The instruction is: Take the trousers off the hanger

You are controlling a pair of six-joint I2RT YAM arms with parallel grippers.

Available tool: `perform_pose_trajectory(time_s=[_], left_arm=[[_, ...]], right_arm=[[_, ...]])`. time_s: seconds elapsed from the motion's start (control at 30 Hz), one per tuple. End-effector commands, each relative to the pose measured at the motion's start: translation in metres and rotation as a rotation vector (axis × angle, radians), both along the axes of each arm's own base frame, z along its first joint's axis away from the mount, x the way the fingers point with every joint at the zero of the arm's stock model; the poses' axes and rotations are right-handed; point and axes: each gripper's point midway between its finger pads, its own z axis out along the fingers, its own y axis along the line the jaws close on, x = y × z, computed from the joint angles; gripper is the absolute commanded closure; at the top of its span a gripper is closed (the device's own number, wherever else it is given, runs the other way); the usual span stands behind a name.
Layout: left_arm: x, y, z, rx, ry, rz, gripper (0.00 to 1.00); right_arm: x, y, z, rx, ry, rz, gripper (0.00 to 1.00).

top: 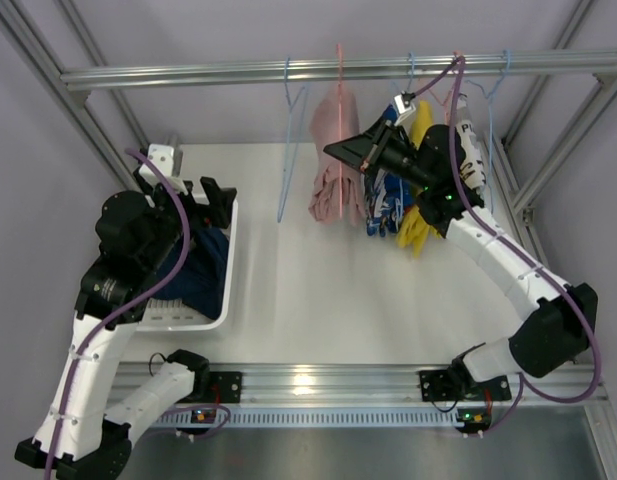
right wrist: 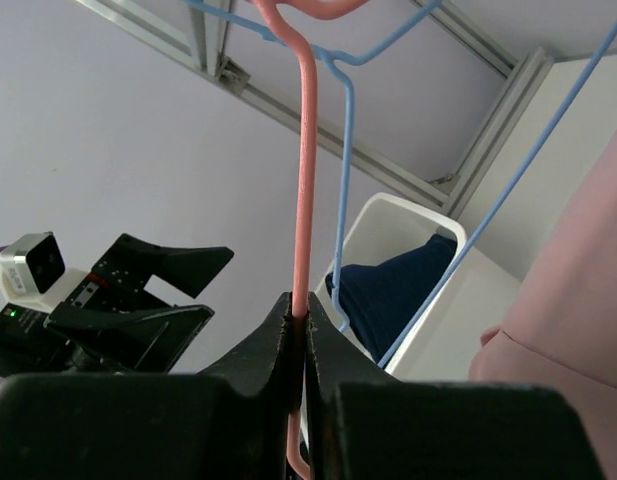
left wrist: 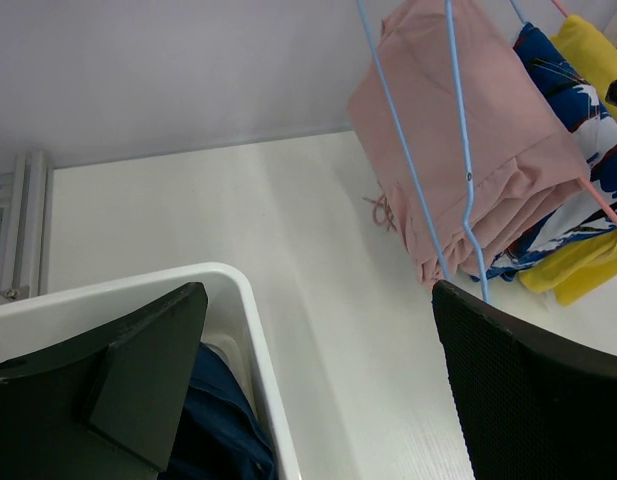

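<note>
My right pincer (right wrist: 298, 335) is clamped shut on the side of the pink plastic hanger (right wrist: 304, 180), well below its hook; I judge this grip is meant to steady or lift the hanger so the garment can come free. Draped over that hanger are the pale pink trousers (top: 333, 185), folded and hanging from the aluminium rail (top: 238, 72) (not yet off); their hem sits close above the white table (top: 318, 290). Just beside the pink hanger runs an empty blue wire hanger (right wrist: 343, 150), touching nothing I hold as far as I can tell. Further right on the rail hang a blue garment with a white pattern (top: 386, 205) and a bright yellow garment (top: 418, 225), neither of them mine to take.

My left pincer (left wrist: 318, 400) stands wide open with nothing in it, poised over the rim of the white basket (top: 228, 290); the navy trousers (top: 203, 265) lie inside that basket, so that half of the job looks done.

I can read no brand, label or writing anywhere.
</note>
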Motion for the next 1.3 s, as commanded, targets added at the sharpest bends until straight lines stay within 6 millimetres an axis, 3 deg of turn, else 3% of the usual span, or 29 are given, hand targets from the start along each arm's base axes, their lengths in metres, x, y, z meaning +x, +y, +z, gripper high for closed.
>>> perform_pose_trajectory(time_s=[0.0, 0.17, 0.33, 0.53, 0.7, 0.87, 1.03, 1.27], left_arm=[[0.004, -0.001, 0.019, -0.004, -0.079, -0.006, 0.01], [0.0, -0.015, 0.021, 0.017, -0.102, -0.099, 0.01], [-0.002, -0.031, 0.015, 0.073, -0.11, -0.207, 0.01], [-0.018, -0.062, 0.007, 0.149, -0.145, -0.447, 0.01], [-0.019, -0.074, 0.004, 0.202, -0.163, -0.532, 0.01], [-0.012, -0.093, -0.004, 0.248, -0.145, -0.561, 0.01], [-0.024, -0.127, -0.009, 0.318, -0.187, -0.636, 0.01], [-0.039, -0.162, -0.019, 0.346, -0.218, -0.667, 0.01]], right_arm=[[-0.047, -0.02, 0.109, 0.133, -0.359, 0.032, 1.0], [-0.06, -0.027, 0.11, 0.132, -0.345, 0.029, 1.0], [-0.07, -0.035, 0.097, 0.117, -0.304, 0.017, 1.0], [-0.092, -0.048, 0.1, 0.119, -0.314, 0.005, 1.0], [-0.106, -0.056, 0.105, 0.128, -0.308, -0.007, 1.0], [-0.112, -0.058, 0.092, 0.114, -0.27, -0.014, 1.0], [-0.115, -0.059, 0.076, 0.099, -0.234, -0.022, 1.0], [-0.115, -0.057, 0.081, 0.122, -0.204, -0.018, 1.0]])
